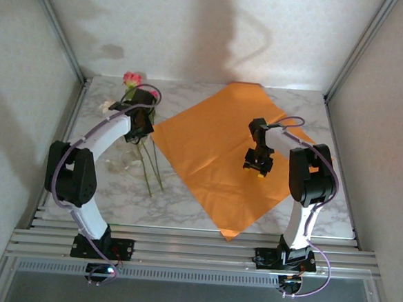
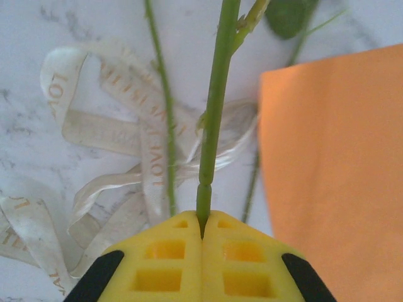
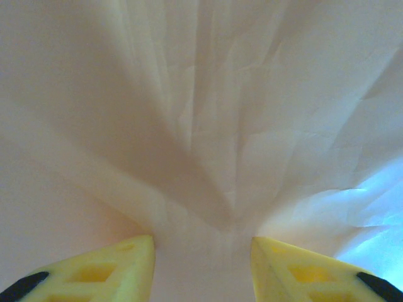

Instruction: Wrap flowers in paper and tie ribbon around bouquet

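Observation:
The flowers (image 1: 132, 79) lie at the table's back left, pink heads far, thin green stems (image 1: 148, 168) running toward me. My left gripper (image 1: 139, 127) hangs over them, shut on one green stem (image 2: 214, 113), which sits in the seam of the yellow fingers (image 2: 170, 258). The cream ribbon (image 2: 141, 129) lies looped on the marble under the stems, and shows pale as the ribbon (image 1: 122, 161) from above. The orange paper (image 1: 222, 152) lies flat as a diamond mid-table. My right gripper (image 1: 258, 165) stands open on it, fingertips (image 3: 113, 267) pressed down, the paper (image 3: 214, 126) creased between them.
Metal frame posts and white walls close in the marble table (image 1: 336, 202) on three sides. The paper's near corner (image 1: 229, 233) reaches the front rail. The paper's left corner lies over one of the stems.

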Motion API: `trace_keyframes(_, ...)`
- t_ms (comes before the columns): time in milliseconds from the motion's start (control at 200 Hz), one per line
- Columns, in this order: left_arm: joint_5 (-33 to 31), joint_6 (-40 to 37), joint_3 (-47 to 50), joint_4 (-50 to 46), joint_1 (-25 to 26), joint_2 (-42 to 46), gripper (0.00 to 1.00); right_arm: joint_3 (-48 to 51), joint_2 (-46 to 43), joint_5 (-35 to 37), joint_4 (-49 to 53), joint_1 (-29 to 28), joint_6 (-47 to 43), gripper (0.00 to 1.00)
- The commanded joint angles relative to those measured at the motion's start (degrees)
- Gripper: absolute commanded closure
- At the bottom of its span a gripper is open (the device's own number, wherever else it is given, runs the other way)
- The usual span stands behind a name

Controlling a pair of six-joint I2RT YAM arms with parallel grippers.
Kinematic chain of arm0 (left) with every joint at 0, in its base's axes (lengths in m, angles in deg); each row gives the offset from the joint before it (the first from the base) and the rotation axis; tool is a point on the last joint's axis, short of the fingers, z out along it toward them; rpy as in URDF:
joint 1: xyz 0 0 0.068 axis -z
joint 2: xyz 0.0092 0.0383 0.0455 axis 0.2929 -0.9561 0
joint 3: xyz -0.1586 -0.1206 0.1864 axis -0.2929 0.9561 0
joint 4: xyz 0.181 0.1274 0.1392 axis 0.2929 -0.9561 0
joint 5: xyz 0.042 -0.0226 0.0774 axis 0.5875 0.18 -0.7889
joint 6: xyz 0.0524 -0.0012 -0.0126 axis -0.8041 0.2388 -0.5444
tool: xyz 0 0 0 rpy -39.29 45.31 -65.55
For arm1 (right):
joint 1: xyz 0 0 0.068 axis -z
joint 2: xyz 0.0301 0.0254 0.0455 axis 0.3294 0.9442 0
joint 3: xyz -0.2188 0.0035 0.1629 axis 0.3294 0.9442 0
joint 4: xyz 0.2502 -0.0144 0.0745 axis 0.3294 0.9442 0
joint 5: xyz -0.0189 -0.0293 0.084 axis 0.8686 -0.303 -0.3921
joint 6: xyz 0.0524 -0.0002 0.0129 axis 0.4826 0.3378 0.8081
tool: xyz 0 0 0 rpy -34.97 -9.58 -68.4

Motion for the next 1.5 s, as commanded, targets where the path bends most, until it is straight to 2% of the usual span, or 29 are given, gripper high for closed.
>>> trace_keyframes(0, -2.4, -2.3, -6.0, -1.9, 4.7, 1.2, 1.00, -2.6, -3.0, -1.0, 2.7, 0.1, 1.1, 0.53)
trace_keyframes(100, 0.8, -3.7, -10.5, 2.5, 10.5, -0.6, 1.00, -3.8, -5.0, -0.7, 3.7, 0.2, 2.2, 0.49)
trace_keyframes(250, 7.9, -1.2, -16.7, 10.7, 16.5, -7.0, 1.00, -3.1, -11.4, 2.5, 2.8, 1.4, 5.0, 0.41)
trace_keyframes(405, 13.3, -4.2, -25.1, 20.6, 22.3, -17.5, 1.00, 0.6, -15.5, 7.8, 2.0, 3.6, 5.5, 0.45)
trace_keyframes(481, 15.8, -4.8, -29.7, 23.7, 23.5, -23.6, 1.00, 3.2, -16.1, 6.7, 1.4, 5.8, 5.6, 0.47)
trace_keyframes(701, 15.5, -4.1, -41.5, 27.8, 24.0, -37.6, 1.00, 7.5, -17.2, 3.2, 0.9, 7.8, 3.3, 0.48)
trace_keyframes(921, 16.0, -3.7, -49.7, 25.9, 23.9, -46.7, 1.00, 8.7, -14.8, -0.8, -0.3, 7.8, 2.9, 0.49)
trace_keyframes(1041, 16.0, -4.3, -49.7, 24.4, 23.9, -47.3, 1.00, 8.4, -14.2, -0.9, 0.0, 7.9, 2.4, 0.49)
trace_keyframes(1176, 14.4, -4.1, -48.2, 21.8, 24.0, -43.1, 0.68, 7.3, -12.7, -0.7, 0.0, 7.9, 2.0, 0.49)
trace_keyframes(1301, 12.5, -1.0, -46.6, 18.7, 23.6, -35.8, 0.51, 6.0, -10.4, -0.1, -0.2, 7.9, 1.6, 0.49)
trace_keyframes(1396, 11.6, 1.6, -43.6, 15.6, 22.4, -29.0, 0.49, 5.1, -8.8, -0.2, -0.6, 7.8, 1.4, 0.49)
trace_keyframes(1497, 12.5, 4.3, -33.6, 14.0, 18.3, -20.4, 0.50, 4.4, -7.8, 0.3, -0.7, 7.7, 1.2, 0.49)
